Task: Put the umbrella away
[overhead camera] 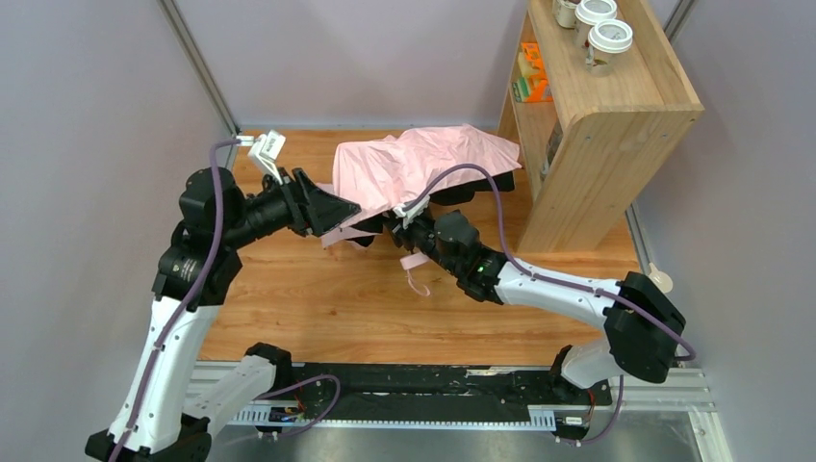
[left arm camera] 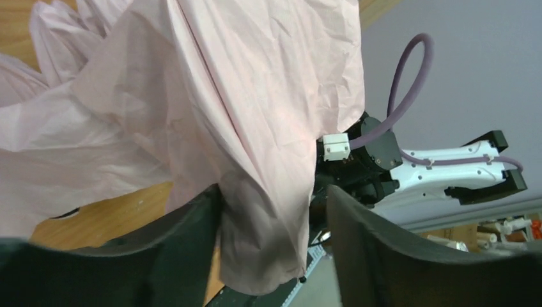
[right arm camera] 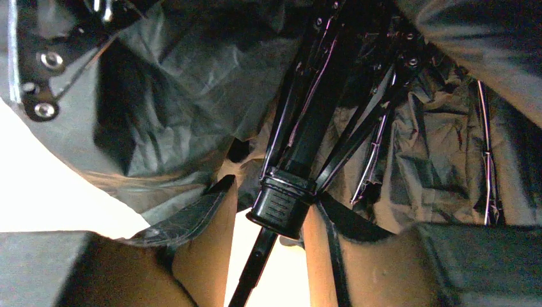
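The umbrella (overhead camera: pixel 423 159) is held half-collapsed above the wooden table (overhead camera: pixel 318 308), its pale pink canopy bunched up. Its pink wrist loop (overhead camera: pixel 417 279) dangles toward the near side. My left gripper (overhead camera: pixel 337 214) reaches in from the left at the canopy's near edge. In the left wrist view the left gripper (left arm camera: pixel 273 192) is wide open, and a hanging fold of pink fabric (left arm camera: pixel 262 243) sits between its dark fingers (left arm camera: pixel 192 224). My right gripper (overhead camera: pixel 402 223) is tucked under the canopy. Seen from the right wrist, the right gripper (right arm camera: pixel 271 195) is shut around the black runner (right arm camera: pixel 281 208) on the thin shaft (right arm camera: pixel 252 272), with black lining (right arm camera: pixel 192 83) and ribs above.
A wooden shelf unit (overhead camera: pixel 597 125) stands at the back right, close to the canopy's far end, with paper cups (overhead camera: pixel 608 38) on top and coloured items inside. Grey walls close in on both sides. A black rail (overhead camera: pixel 414 390) runs along the near edge.
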### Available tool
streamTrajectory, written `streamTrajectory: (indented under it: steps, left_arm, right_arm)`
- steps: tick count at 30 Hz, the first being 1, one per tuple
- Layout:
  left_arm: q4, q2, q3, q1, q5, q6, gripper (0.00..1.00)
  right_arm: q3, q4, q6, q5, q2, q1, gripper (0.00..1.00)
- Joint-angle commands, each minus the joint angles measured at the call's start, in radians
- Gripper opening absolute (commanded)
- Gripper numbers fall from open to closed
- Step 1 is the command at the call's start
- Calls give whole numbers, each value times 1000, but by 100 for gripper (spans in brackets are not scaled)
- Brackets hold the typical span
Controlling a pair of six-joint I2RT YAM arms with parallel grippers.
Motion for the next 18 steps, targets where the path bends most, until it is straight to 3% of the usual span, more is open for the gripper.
streamTrajectory:
  steps: [1, 2, 3, 4, 6, 8, 11, 14, 18]
  left_arm:
    - [-26, 48, 33, -60, -92, 97, 60]
    - [-68, 45, 30, -58, -139, 124, 45]
    - [-92, 27, 23, -58, -184, 133, 37]
    - [-118, 11, -14, -58, -252, 137, 15]
    - [-91, -53, -119, -58, -294, 108, 0]
    - [-43, -108, -220, -58, -284, 75, 0]
    - [-23, -160, -328, -58, -327, 40, 0]
    - [23, -156, -410, -58, -348, 34, 0]
    - [19, -35, -393, -52, -382, 83, 0]
  right_arm:
    - [63, 83, -25, 65, -12, 12, 0]
    - [50, 96, -10, 47, -24, 6, 0]
    - [33, 113, 18, 2, -41, -6, 0]
    - [13, 133, 48, -59, -56, -22, 0]
    - [-7, 155, 128, -111, -81, -40, 0]
    - [-32, 181, 249, -162, -104, -72, 0]
    - [-114, 394, 540, -386, -113, -154, 0]
    - [-136, 538, 680, -495, -101, -154, 0]
    - [-135, 708, 760, -668, -34, -154, 0]
